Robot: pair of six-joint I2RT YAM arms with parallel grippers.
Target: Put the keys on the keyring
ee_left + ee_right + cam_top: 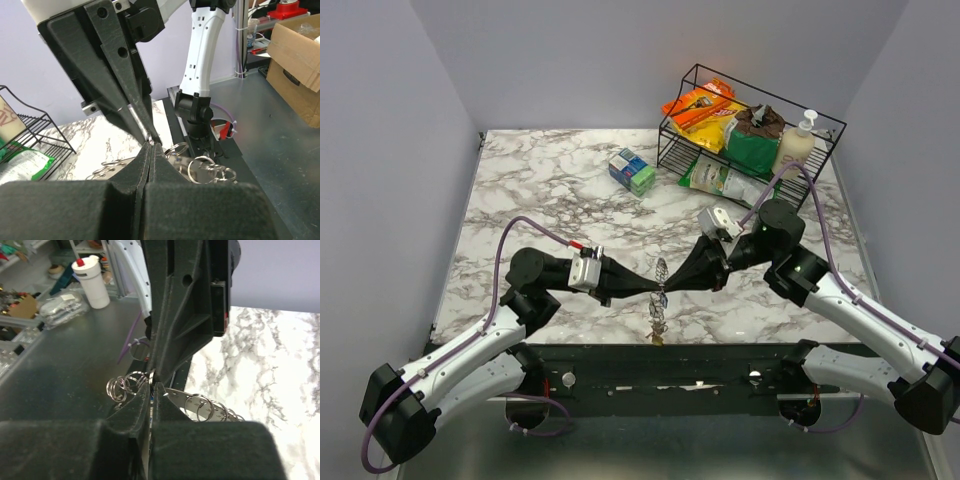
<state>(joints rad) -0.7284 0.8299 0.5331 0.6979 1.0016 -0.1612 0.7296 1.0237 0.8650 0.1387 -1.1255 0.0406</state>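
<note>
Both grippers meet tip to tip above the table's near edge. My left gripper (652, 288) (150, 145) is shut on a thin silvery ring of the keyring (661, 268). My right gripper (668, 287) (154, 385) is shut on the same ring from the other side. Coiled loops of the keyring hang to both sides of the pinch in the left wrist view (205, 167) and in the right wrist view (121, 386). A speck of the blue key (663, 298) shows just under the fingertips. More silvery rings (656, 322) dangle below. A small brass-coloured key shows at the bottom.
A black wire rack (820, 122) with snack packets and a soap bottle (797, 140) stands at the back right. A blue and green box (632, 170) lies left of it. The dark base rail (660, 360) runs along the near edge.
</note>
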